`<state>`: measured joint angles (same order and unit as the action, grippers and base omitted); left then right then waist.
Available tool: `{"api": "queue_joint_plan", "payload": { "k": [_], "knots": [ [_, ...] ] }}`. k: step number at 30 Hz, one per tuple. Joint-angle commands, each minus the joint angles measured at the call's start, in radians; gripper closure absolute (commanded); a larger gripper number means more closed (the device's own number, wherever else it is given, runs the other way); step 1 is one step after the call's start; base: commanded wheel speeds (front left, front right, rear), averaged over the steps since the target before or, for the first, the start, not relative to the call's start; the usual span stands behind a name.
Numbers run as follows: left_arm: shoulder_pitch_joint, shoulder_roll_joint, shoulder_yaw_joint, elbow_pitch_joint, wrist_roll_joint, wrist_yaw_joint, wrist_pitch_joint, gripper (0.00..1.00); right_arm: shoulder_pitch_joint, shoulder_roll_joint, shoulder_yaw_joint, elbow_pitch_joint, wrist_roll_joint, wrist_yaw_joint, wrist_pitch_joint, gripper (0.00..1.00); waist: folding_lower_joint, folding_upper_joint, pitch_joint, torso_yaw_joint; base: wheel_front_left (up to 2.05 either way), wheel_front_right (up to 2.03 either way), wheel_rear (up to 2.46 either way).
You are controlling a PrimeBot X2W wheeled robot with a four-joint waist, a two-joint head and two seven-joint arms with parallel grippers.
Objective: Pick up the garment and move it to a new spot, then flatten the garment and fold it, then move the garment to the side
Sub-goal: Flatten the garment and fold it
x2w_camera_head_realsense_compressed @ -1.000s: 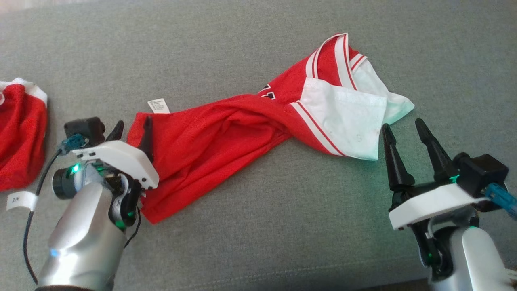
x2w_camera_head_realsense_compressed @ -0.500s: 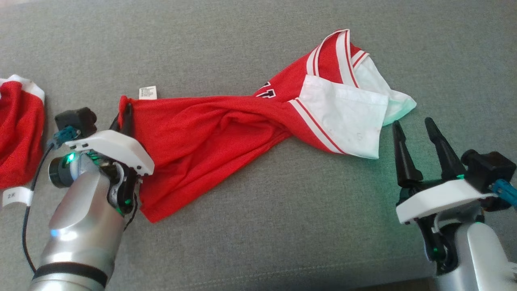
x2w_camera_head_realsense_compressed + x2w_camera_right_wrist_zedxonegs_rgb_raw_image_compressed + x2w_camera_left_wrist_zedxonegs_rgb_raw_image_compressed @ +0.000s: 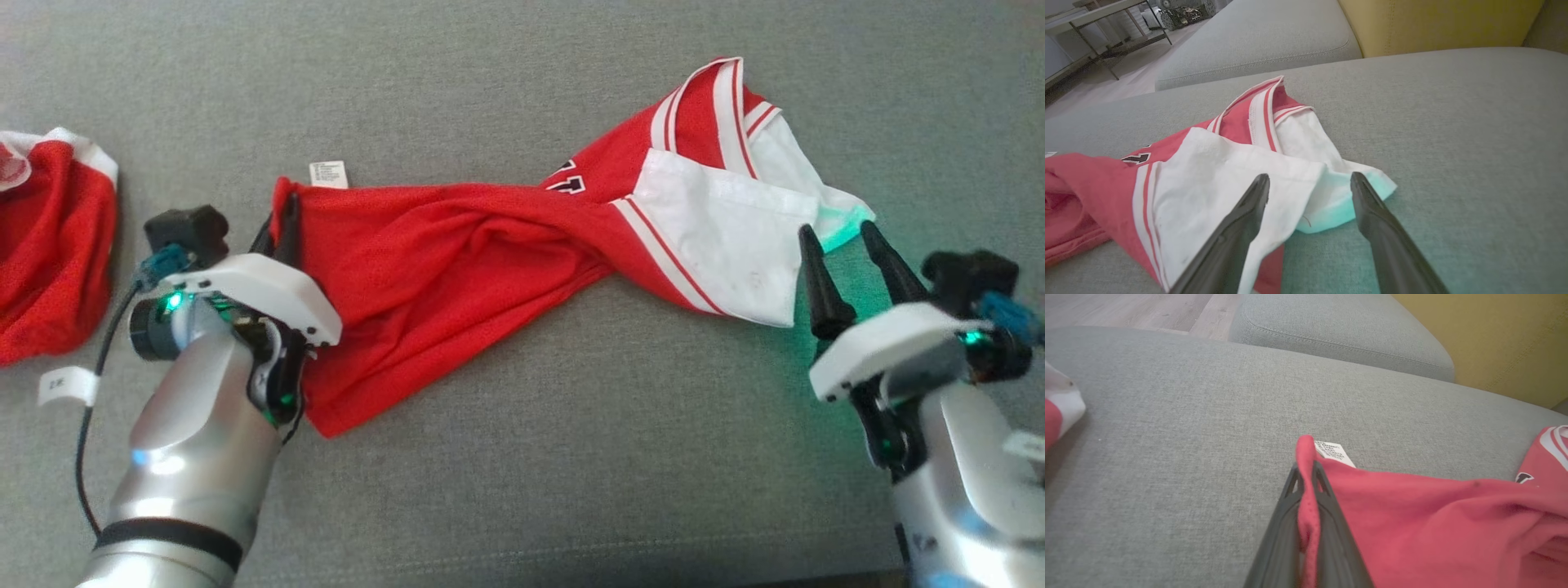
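Garment (image 3: 457, 261): red jersey with white trim, stretched across the grey sofa seat (image 3: 522, 474). It is twisted once around its middle, so the red body runs toward the robot's left and a white panel (image 3: 727, 237) fans out toward its right. The care label (image 3: 328, 174) sticks out at the far left corner, flat on the seat.

Left gripper (image 3: 1306, 473): fingers pressed together on the red hem, just beside the label. The left wrist view shows a ridge of cloth standing up between the two fingers, pinched along much of their length. Judgement: this corner is taken because a hem end gives a firm handle and lets the cloth be drawn out straight.

Right gripper (image 3: 1310, 179): fingers spread wide, low over the seat, tips at the near edge of the white panel. One finger lies across the white cloth and the other points at the pale corner beyond it. Nothing is clamped; whether either finger touches the cloth cannot be told. The green cast on that corner looks like the gripper's own light. Judgement: it is lined up to take the opposite end, so the two holds sit on either side of the twist.

A second red piece (image 3: 49, 245) lies well apart at the far left of the seat.

Step in hand, as judged: securing two end grips before lifting and shifting the garment. The twist needs undoing before any flattening, and a one-sided pull would likely only tighten it.
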<state>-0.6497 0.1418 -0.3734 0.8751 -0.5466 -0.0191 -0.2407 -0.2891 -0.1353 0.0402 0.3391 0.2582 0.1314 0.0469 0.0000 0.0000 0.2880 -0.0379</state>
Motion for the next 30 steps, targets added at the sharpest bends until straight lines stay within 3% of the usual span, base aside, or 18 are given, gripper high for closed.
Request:
{"api": "queue_joint_plan", "payload": {
  "k": [1,11,12,14,19,23,30],
  "knots": [
    [-0.043,0.015,0.023,-0.024,0.016,-0.003,-0.014,1.00,-0.053,-0.019,0.049,0.023,0.019,-0.001,-0.010,0.00,0.0000,0.0000,0.003,0.009,0.00,0.00,0.00],
    [-0.061,-0.010,0.004,-0.009,0.025,-0.013,-0.018,1.00,-0.203,-0.044,0.154,0.278,0.087,-0.001,-0.044,0.02,0.0000,0.0000,0.018,0.032,0.00,0.00,0.00],
    [-0.062,-0.011,0.004,-0.009,0.026,-0.013,-0.019,1.00,-0.214,-0.045,0.165,0.291,0.095,-0.001,-0.051,0.51,0.0000,0.0000,0.019,0.033,0.00,0.00,0.00],
    [-0.062,-0.011,0.005,-0.008,0.026,-0.013,-0.019,1.00,-0.231,-0.049,0.186,0.309,0.109,-0.001,-0.070,1.00,0.0000,0.0000,0.018,0.034,0.00,0.00,0.00],
    [-0.054,-0.004,0.018,-0.026,0.029,-0.009,-0.020,1.00,-0.249,-0.064,0.215,0.322,0.126,-0.001,-0.113,1.00,0.0000,0.0000,0.011,0.033,0.00,0.00,0.00],
    [-0.034,0.018,0.054,-0.119,0.053,0.007,-0.021,1.00,-0.261,-0.089,0.216,0.296,0.122,-0.001,-0.164,1.00,0.0000,0.0000,-0.005,0.026,0.00,0.00,0.00],
    [0.016,0.070,0.104,-0.366,0.124,0.024,-0.021,1.00,-0.286,-0.164,0.179,0.098,0.126,-0.001,-0.221,1.00,0.0000,0.0000,-0.057,0.017,0.00,0.00,0.00]
  ]
}}
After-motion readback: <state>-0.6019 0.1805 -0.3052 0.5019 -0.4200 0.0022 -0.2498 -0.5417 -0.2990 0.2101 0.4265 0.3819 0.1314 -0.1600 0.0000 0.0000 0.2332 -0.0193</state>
